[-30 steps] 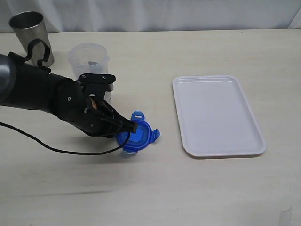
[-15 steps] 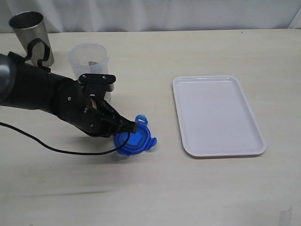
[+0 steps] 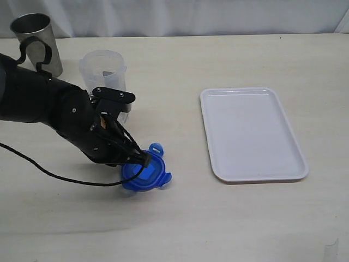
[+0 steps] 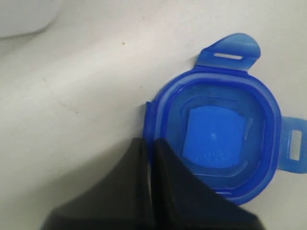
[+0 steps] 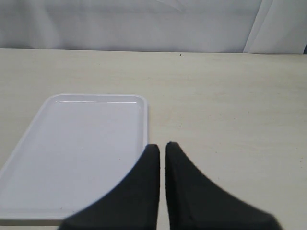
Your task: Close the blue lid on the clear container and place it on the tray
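The blue lid (image 3: pixel 144 174) lies on the table, left of the tray, its hollow underside facing the left wrist camera (image 4: pixel 220 139). My left gripper (image 3: pixel 143 159) is shut on the lid's rim (image 4: pixel 149 143), one finger on each side of the edge. The clear container (image 3: pixel 103 73) stands upright behind the left arm, partly hidden by it. The white tray (image 3: pixel 251 134) lies empty at the right, also seen in the right wrist view (image 5: pixel 72 153). My right gripper (image 5: pixel 162 147) is shut on nothing, hovering by the tray's edge; it does not show in the exterior view.
A grey metal cup (image 3: pixel 35 41) stands at the far left back corner, behind the clear container. A black cable (image 3: pixel 49 172) trails from the left arm across the table's left side.
The left gripper closed on the lid's rim, then slid it left and toward the table's front along the surface. The right gripper stayed still.
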Tool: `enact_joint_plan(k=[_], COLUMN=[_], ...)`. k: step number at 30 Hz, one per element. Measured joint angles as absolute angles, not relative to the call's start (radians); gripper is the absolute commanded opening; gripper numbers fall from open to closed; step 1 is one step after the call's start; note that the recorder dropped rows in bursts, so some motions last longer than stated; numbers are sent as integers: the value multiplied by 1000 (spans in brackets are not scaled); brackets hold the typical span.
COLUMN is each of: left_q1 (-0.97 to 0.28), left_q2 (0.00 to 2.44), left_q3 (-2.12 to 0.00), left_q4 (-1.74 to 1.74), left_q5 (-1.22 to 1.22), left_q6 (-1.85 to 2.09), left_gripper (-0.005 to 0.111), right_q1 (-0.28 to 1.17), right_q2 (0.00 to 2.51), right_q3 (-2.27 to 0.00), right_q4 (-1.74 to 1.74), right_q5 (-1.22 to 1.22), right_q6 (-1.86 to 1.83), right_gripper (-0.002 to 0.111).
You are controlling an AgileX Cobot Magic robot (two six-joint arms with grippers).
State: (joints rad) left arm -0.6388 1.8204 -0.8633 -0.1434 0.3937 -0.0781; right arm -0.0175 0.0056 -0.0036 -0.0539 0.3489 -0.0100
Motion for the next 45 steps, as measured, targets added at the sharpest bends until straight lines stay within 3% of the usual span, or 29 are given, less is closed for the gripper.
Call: enact_joint_plan(k=[6,17,25,45], left_q1=[-577,-336,-316,-316], left_q2=[1793,1603,1603,1603], left_q3=[-828,-627,-585,-585], left_q4=[-37,-27,-57,-59], left_q5=[443,357,359,321], left_q6=[-152,-239,-258,-258], left_gripper=[0,0,0,48], right_q1=[-17,-17,-17,-17], right_q2=[6,6,6,6], right_q3=[-4,-4,-4,-4], right_q4=[-54,-54,-54,-54], right_q5=[349,349,349,349], right_q6=[-10,-10,-10,-10], right_gripper=[4,4,4,4])
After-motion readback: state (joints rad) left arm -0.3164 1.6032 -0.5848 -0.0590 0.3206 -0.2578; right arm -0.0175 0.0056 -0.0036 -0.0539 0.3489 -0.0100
